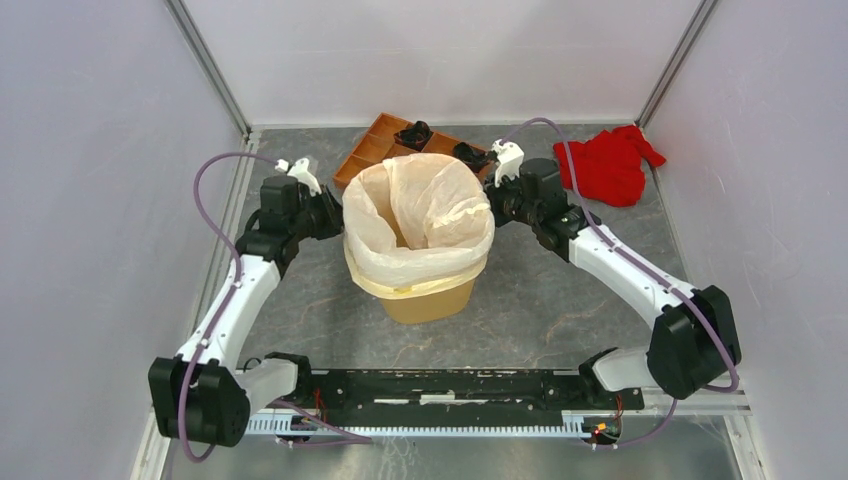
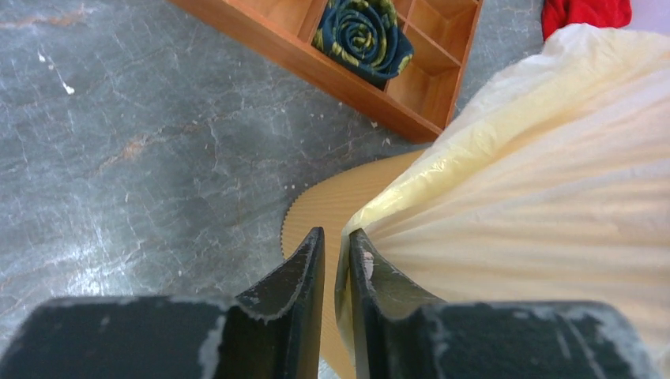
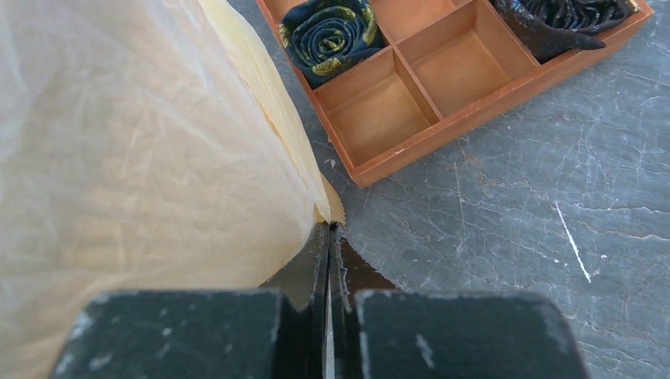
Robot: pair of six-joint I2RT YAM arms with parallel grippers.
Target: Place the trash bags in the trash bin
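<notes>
The yellow-orange trash bin point(image 1: 430, 298) stands mid-table. A cream translucent trash bag point(image 1: 420, 205) lines it, its edge folded down over the rim. My left gripper point(image 1: 335, 215) is at the bin's left side. In the left wrist view the left gripper point(image 2: 337, 241) has its jaws a narrow gap apart, with the bag's edge point(image 2: 537, 181) lying against the right finger and the bin wall point(image 2: 324, 205) below. My right gripper point(image 1: 497, 205) is at the bin's right side. In the right wrist view it point(image 3: 329, 229) is shut on the bag's edge point(image 3: 134, 158).
A brown compartmented wooden tray point(image 1: 365, 155) with rolled dark ties lies just behind the bin, close to both grippers; it also shows in both wrist views point(image 2: 332, 75) point(image 3: 411, 150). A red cloth point(image 1: 610, 165) lies at the back right. Walls enclose the table.
</notes>
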